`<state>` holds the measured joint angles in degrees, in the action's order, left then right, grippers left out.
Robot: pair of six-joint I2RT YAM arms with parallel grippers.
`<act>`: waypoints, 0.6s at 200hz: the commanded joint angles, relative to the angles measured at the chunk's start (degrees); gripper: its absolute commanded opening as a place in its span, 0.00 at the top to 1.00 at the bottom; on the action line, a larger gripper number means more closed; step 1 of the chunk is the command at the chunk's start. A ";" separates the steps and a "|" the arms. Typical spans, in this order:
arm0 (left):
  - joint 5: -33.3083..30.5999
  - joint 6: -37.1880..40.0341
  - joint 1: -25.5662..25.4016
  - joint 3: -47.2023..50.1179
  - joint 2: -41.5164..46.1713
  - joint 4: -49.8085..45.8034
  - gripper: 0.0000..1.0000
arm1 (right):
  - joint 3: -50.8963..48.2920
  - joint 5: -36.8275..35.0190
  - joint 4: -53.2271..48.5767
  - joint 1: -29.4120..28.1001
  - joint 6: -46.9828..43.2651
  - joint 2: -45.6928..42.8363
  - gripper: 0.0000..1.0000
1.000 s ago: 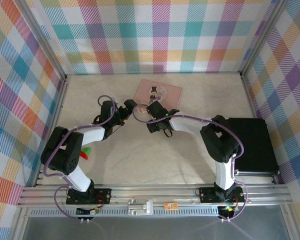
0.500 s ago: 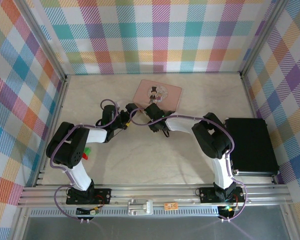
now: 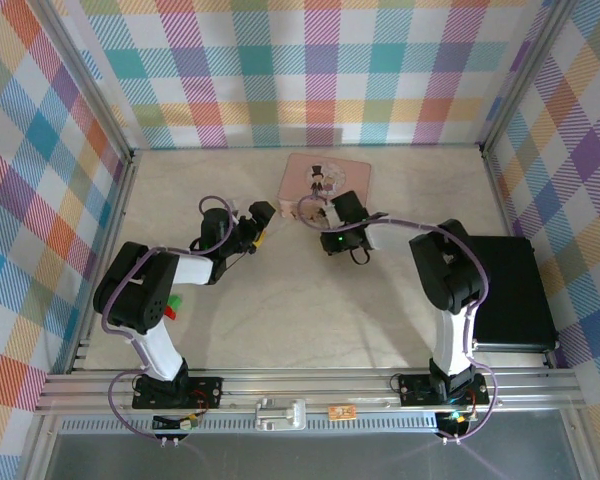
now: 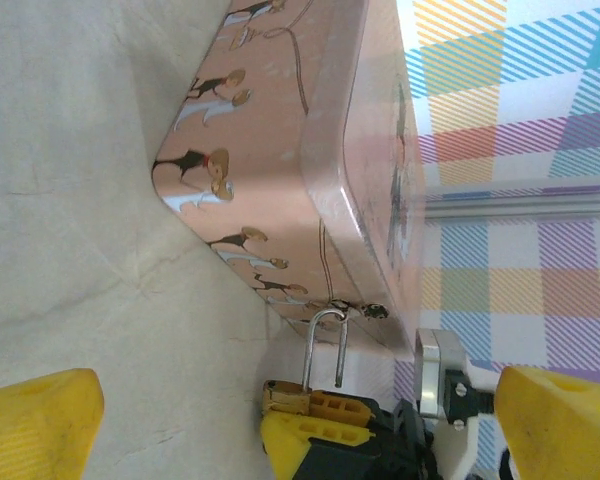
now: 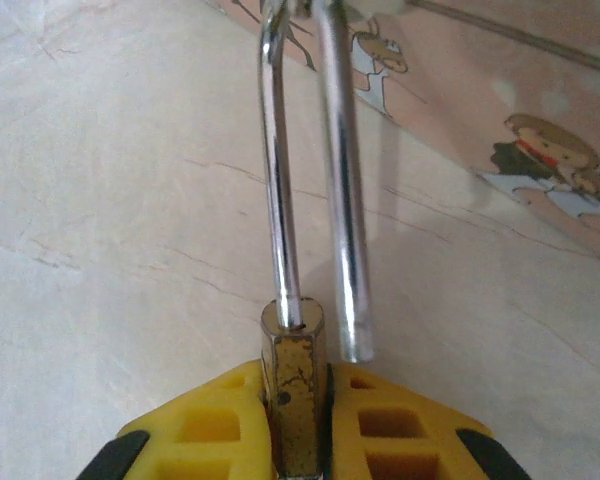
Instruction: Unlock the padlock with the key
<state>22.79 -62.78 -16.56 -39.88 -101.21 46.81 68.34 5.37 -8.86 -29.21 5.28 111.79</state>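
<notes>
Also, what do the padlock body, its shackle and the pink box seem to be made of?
Padlock body: probably brass; dull yellow-gold colour with scuffed, darker edges.
Shackle: polished steel or chrome plating; silver and mirror-bright, with long highlights.
Pink box: likely printed tin; smooth satin sheen, printed figures and a rounded lid rim.

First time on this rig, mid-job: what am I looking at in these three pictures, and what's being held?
Two robot arms work over a table. The top picture looks down from behind their bases; the other two come from cameras on each wrist. A pink tin lies on the table. The right gripper is shut on the small brass padlock; its shackle runs up to the tin's edge, one leg free of the body. The left gripper is open and faces the tin.
</notes>
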 commanded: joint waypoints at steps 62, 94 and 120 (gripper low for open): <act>7.93 -0.06 0.32 -9.12 -7.92 6.85 0.12 | 8.07 16.32 -13.17 4.11 -14.52 0.60 1.00; 8.04 0.01 -2.00 -10.91 -9.98 6.98 0.23 | 14.45 14.20 -19.44 4.40 -20.13 2.91 1.00; 3.85 -2.10 -6.03 -8.89 -11.92 9.41 0.31 | 16.04 14.93 -21.19 4.43 -21.35 3.18 1.00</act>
<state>28.60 -63.57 -18.87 -50.06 -110.41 52.73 82.06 18.24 -25.47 -24.93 -10.96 114.04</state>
